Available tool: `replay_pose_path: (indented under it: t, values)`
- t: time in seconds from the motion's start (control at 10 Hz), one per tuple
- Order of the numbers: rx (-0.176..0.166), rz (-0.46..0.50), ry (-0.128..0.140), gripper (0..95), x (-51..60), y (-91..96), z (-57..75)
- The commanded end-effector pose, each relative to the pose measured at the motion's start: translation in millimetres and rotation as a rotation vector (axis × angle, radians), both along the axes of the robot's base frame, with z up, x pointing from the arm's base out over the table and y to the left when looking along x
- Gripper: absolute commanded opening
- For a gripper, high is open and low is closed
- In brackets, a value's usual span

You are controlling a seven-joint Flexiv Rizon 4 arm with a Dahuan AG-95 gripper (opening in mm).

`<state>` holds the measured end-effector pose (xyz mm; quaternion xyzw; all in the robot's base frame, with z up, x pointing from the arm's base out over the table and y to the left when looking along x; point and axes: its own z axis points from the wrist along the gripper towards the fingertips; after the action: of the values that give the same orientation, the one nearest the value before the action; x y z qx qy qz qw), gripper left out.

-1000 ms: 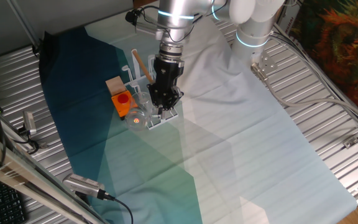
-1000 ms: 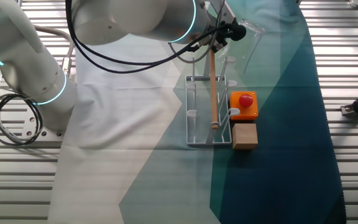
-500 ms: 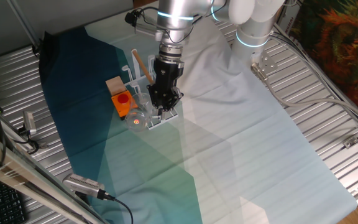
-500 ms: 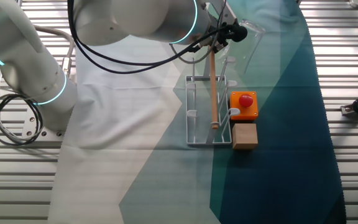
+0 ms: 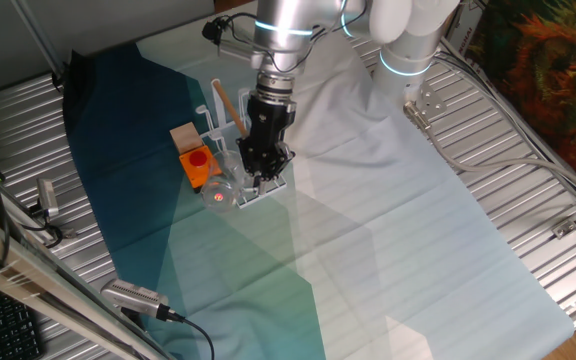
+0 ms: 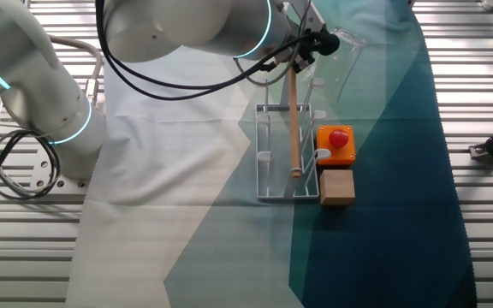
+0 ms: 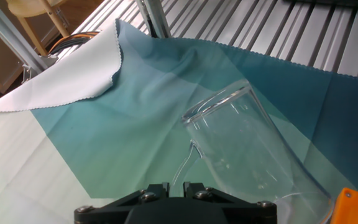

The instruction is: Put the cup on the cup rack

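One fixed view: your gripper (image 5: 261,172) hangs low over the rack (image 5: 230,150), w/ the cup (image 5: 227,172) at its tip, just beside the orange box (image 5: 196,166). Fingers look pinched on the cup, prob. by the handle.

Other fixed view: cup (image 6: 342,53) shows tilted, mouth outward, above the rack's (image 6: 285,145) far end; a wooden stick (image 6: 294,120) lies along the frame. Tilt likely lets the mouth slip over a peg.

Hand view: fingers (image 7: 158,189) close together, cup (image 7: 253,152) slanted right in front, handle running down btw them. You're carrying it; not yet hung.
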<state>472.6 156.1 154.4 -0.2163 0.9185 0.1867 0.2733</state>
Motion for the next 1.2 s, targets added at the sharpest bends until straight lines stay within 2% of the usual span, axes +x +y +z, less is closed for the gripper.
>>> replay_pose_path:
  t: [0.1, 0.3, 0.5, 0.6, 1.0, 1.2]
  values:
    - [0.008, 0.003, 0.004, 0.0, -2.6, -1.7, 3.1]
    - [0.01, -0.002, 0.012, 0.0, -3.0, -1.5, 6.9]
    - [-0.015, -0.005, 0.021, 0.0, -3.1, -3.2, 8.5]
    - [-0.026, 0.002, 0.023, 19.0, -3.1, -4.7, 9.5]
    - [-0.049, 0.013, 0.024, 19.0, -3.2, -5.5, 9.4]
    - [-0.073, 0.022, 0.039, 19.0, -3.2, -5.4, 10.0]
